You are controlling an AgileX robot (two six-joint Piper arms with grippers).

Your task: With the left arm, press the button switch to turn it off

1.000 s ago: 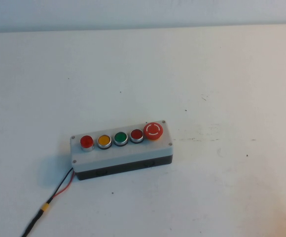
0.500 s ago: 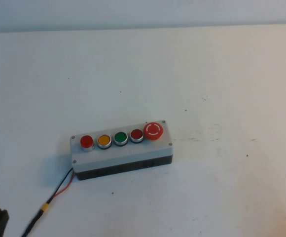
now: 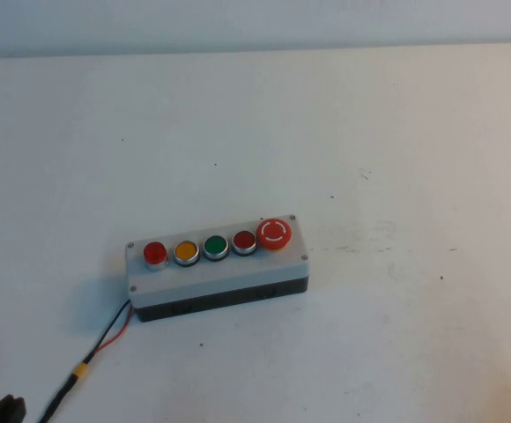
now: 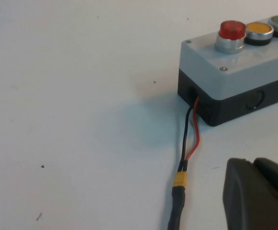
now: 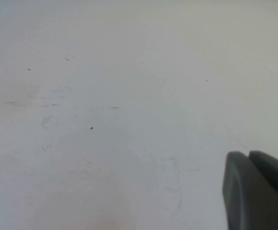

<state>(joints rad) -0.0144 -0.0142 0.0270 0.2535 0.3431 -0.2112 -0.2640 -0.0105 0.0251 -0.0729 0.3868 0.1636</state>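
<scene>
left pincer [image 3: 0, 411] low near-left, right pincer [image 5: 259, 191] closed

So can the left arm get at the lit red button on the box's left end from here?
Probably yes. The left pincer sits at the table's near-left corner, and only bare table and the cable lie between it and the red button. The right pincer is elsewhere over bare table.

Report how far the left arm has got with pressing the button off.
Done: nothing on the switch box yet; its leftmost red button looks lit and untouched. In hand: the left gripper sits at the near left table edge beside the cable, fingers together, short of the box. Left: reach over the box, press the button, withdraw. The right gripper is parked over bare table, also closed.
</scene>
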